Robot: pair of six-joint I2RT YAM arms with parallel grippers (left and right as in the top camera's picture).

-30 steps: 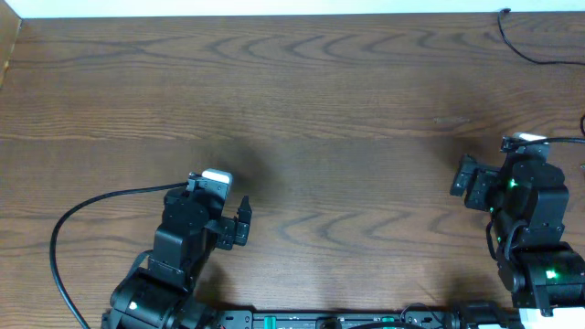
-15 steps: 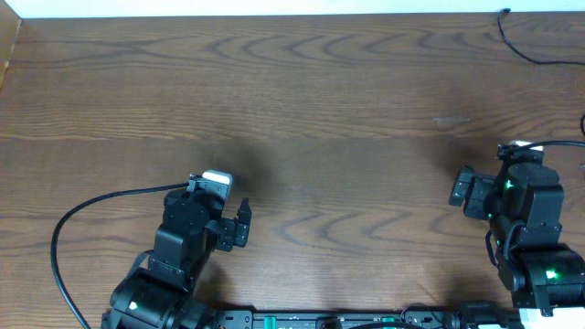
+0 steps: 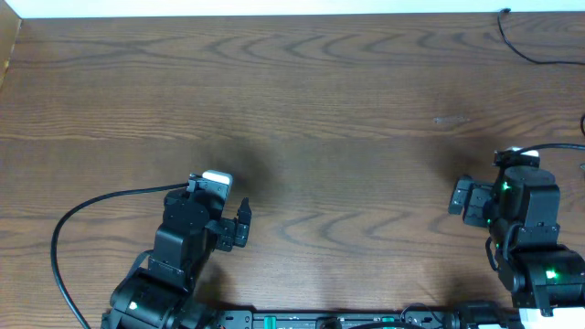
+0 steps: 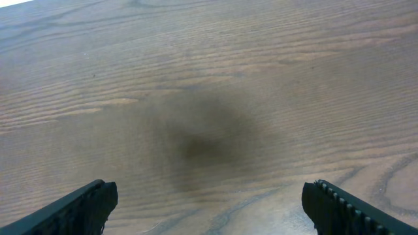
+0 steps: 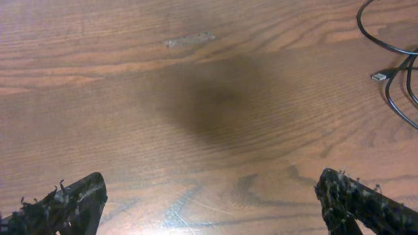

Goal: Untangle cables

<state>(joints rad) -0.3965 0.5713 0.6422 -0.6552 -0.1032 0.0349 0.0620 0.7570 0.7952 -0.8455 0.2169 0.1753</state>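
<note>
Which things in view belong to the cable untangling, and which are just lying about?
Job: thin black cables, their USB plug, left tool and right tool, both open and empty.
Not the job: left arm's thick cable, pale scuff on the table.

Table [image 3: 347, 73]: dark brown wood-grain top, by which nearly all of every view is filled. Wavy and looping grain is shown throughout, and a matt finish is presented.

Scuff [image 3: 451, 120]: a short pale mark lying along the grain, right of centre.

White strip [image 3: 274, 7]: a bright band is seen beyond the far edge. Wall or floor cannot be told.

Border [image 3: 7, 46]: a lighter wooden strip is seen at the far-left corner.

Light: even and diffuse. Soft dark shadow [image 4: 202, 143] is cast in blurred patches on the top.
</note>
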